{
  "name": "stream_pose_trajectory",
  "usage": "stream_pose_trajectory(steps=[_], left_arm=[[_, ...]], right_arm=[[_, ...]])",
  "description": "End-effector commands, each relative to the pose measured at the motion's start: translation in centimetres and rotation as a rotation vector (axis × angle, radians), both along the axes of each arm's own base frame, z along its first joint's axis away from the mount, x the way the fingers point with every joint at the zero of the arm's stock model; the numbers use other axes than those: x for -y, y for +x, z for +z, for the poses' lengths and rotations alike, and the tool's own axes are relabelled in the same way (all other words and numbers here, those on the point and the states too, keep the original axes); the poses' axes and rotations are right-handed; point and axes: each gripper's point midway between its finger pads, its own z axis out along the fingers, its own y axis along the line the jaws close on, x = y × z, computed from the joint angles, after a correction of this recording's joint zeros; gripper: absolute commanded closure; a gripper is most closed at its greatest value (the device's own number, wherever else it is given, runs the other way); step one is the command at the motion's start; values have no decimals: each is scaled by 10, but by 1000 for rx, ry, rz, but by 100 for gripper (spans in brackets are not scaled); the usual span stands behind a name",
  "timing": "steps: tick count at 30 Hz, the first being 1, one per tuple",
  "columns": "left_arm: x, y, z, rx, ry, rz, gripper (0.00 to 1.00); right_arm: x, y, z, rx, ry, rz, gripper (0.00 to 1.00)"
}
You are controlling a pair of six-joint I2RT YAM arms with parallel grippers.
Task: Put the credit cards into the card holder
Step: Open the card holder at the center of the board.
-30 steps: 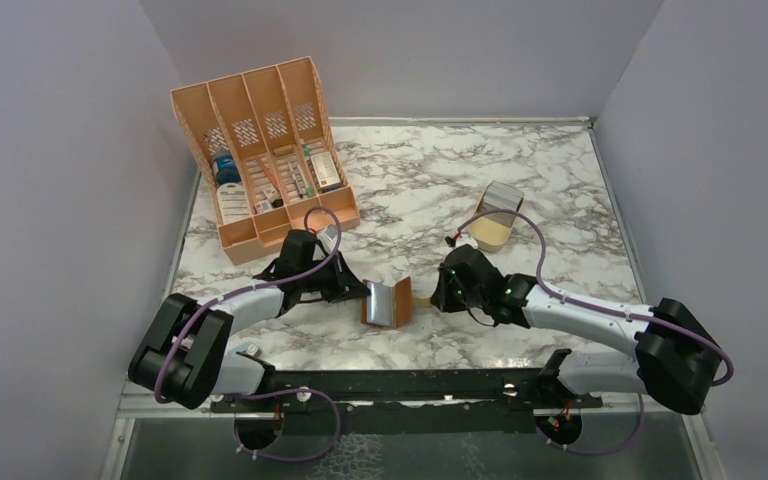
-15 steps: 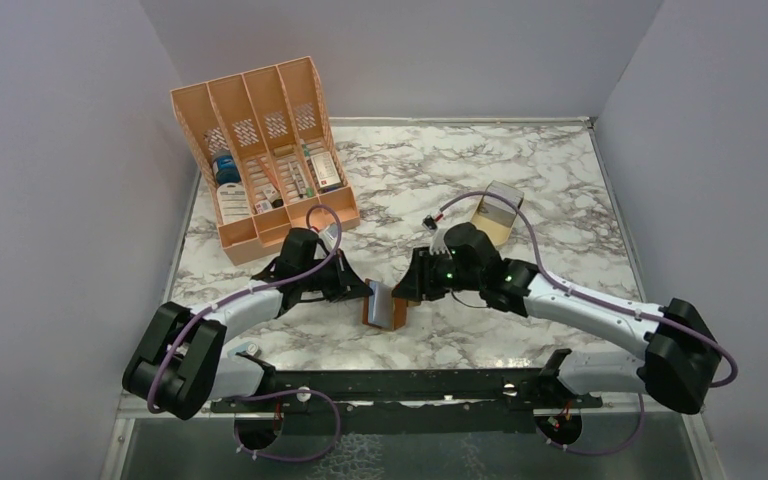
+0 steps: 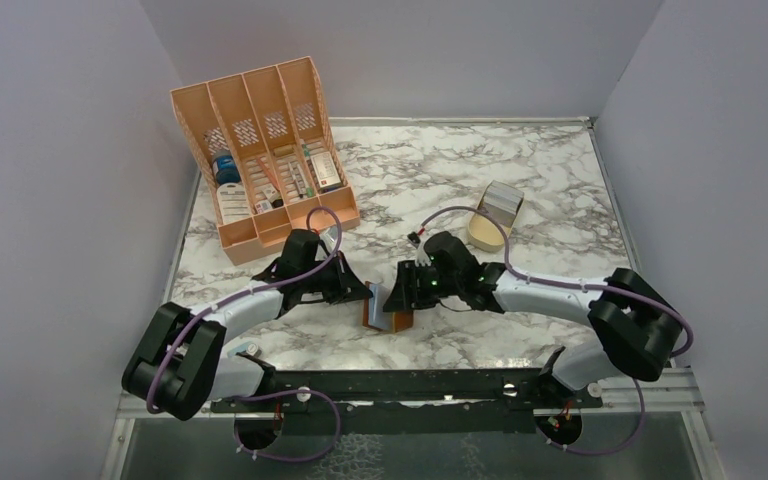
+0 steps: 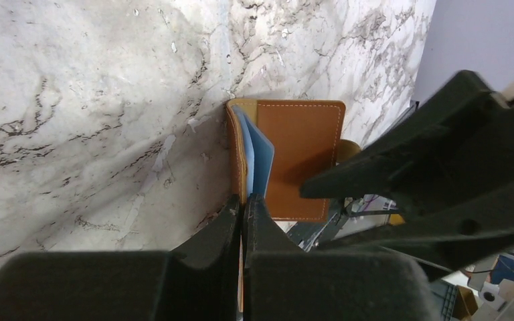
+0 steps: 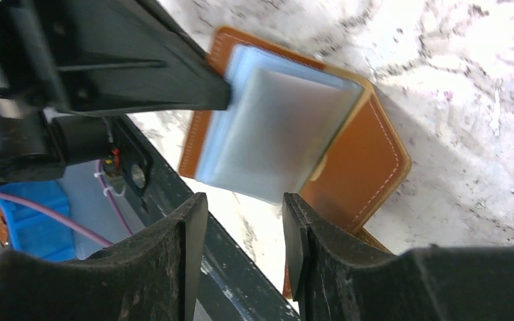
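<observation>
Card holder: brown leather, open on the marble tabletop, set between left pincer and right pincer. Bluish sleeves fan up from the spine.
Left pincer: pressed together on the edge of one leather cover, pinching the card holder.
Right pincer: spread, with its fingers on either side of the sleeves' free edge; whether they touch cannot be told.
Cards: pale stack upright in a tan stand, well beyond the right pincer.
Organiser: orange, slotted, beyond the left pincer.
</observation>
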Motion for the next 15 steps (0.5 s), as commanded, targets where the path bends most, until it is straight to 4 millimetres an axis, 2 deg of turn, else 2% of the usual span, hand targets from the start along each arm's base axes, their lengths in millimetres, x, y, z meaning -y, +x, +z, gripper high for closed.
stream_pose_trajectory(steps=[1,4,7,15], left_arm=[[6,5,18,45,-40,-1,100],[4,4,18,55,-36,7,100],[4,3,16,50,-34,9,100],[6,2,21,47,-56,4,100]], right_arm=[[0,-8,-19,-20,4,24,54],[-5,-15,-21,-44,42,48,53],[-10,-16,-16,-54,82,56,44],[-17,-8,-16,-70,59,22,34]])
